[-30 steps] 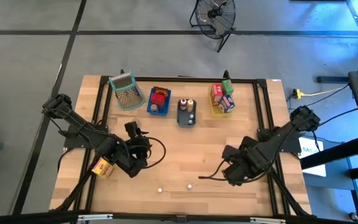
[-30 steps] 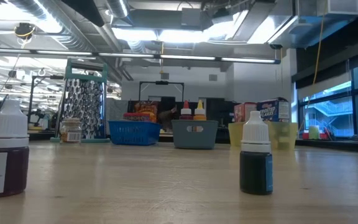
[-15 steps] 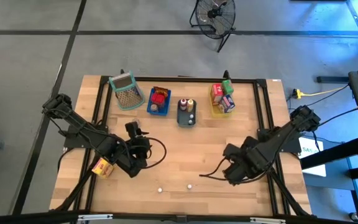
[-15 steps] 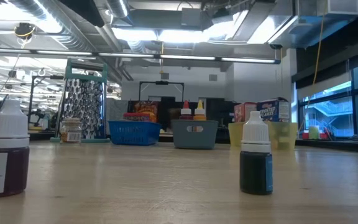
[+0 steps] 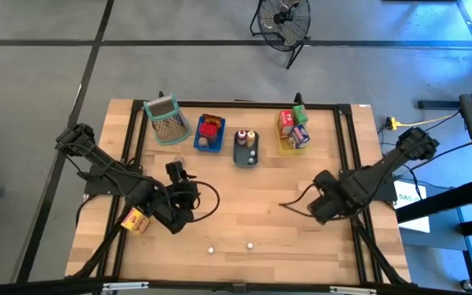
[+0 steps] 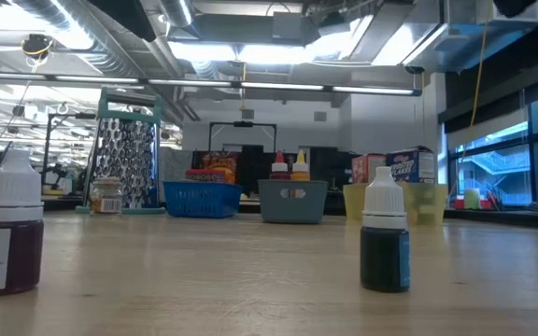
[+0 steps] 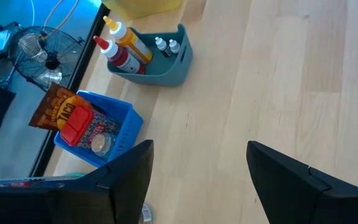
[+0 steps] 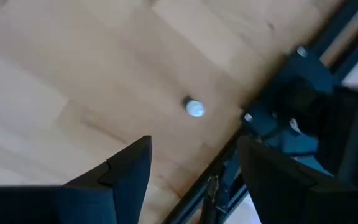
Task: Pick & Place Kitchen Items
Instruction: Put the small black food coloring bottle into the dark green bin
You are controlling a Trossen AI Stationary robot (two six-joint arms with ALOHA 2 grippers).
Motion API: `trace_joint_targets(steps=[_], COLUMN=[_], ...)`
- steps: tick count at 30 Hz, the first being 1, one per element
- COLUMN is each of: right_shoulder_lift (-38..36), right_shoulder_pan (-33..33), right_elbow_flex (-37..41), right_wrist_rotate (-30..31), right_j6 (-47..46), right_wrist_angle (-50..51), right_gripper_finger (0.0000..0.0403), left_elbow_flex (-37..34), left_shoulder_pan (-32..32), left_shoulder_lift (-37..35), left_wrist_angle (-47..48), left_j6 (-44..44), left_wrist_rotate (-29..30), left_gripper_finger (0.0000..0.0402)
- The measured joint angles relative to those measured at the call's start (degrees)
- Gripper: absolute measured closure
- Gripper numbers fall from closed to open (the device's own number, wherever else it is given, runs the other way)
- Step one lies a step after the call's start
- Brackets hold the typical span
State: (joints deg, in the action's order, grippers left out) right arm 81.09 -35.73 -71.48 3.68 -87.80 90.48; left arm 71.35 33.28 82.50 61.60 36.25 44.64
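Two tiny white-capped bottles stand upright on the wood near the front edge: a purple one (image 6: 6, 233) (image 5: 211, 249) and a dark blue-green one (image 6: 384, 238) (image 5: 250, 244). A yellow-orange carton (image 5: 135, 220) lies at the front left beside my left arm. My left gripper (image 5: 188, 190) (image 7: 197, 180) hangs open over bare wood left of centre, slanting toward the far trays. My right gripper (image 5: 322, 203) (image 8: 191, 168) hangs open at the right, pointing down over bare wood. A small white round thing (image 8: 194, 108) lies beyond it, beside the black frame (image 8: 278, 118).
Along the far edge stand a metal box grater (image 5: 166, 119), a blue tray (image 5: 209, 135) with a red carton and brown packet, a grey tray (image 5: 247, 149) with bottles, and a yellow tray (image 5: 293, 131) with cartons. A small jar (image 6: 106, 196) stands by the grater.
My right gripper has gone toward the table's far edge and a little toward the right edge, rolling its wrist as it went. Its fingers stay open. The bottles and my left arm have kept still.
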Motion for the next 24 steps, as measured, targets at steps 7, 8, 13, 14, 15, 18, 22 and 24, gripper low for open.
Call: trace_joint_targets(steps=[7,8,13,14,15,18,22,24], right_shoulder_lift=[-5.37,-5.71,-6.11,-6.11,-6.11,-6.35,-6.42,-6.42], right_shoulder_pan=[0.05,0.05,0.6,0.64,0.64,0.64,0.86,1.08], right_elbow_flex=[8.59,9.92,16.14,17.12,18.11,20.28,22.37,24.25], right_wrist_rotate=[-0.1,-0.26,-2.53,-3.45,-4.12,-5.25,-5.16,-5.1], right_j6=[-11.08,-11.2,-12.91,-13.78,-14.35,-14.87,-14.87,-14.86], right_wrist_angle=[-4.21,-6.14,-12.63,-12.29,-12.34,-12.81,-16.49,-19.18], right_gripper_finger=[0.0165,0.0165,0.0165,0.0165,0.0165,0.0165,0.0165,0.0165], left_elbow_flex=[0.0,-0.02,-0.02,-0.02,-0.02,-0.02,-0.02,-0.02], left_shoulder_pan=[0.0,0.0,0.0,0.0,0.0,0.0,0.0,0.0], left_shoulder_lift=[0.0,0.0,0.0,0.0,0.0,0.0,0.0,0.0], left_wrist_angle=[-0.16,-0.15,-0.15,-0.15,-0.15,-0.15,-0.15,-0.17], left_j6=[-0.59,-0.59,-0.57,-0.57,-0.57,-0.55,-0.57,-0.55], left_wrist_rotate=[0.03,0.02,0.04,0.04,0.03,0.04,0.04,0.04], left_gripper_finger=[0.0148,0.0148,0.0148,0.0148,0.0148,0.0148,0.0148,0.0148])
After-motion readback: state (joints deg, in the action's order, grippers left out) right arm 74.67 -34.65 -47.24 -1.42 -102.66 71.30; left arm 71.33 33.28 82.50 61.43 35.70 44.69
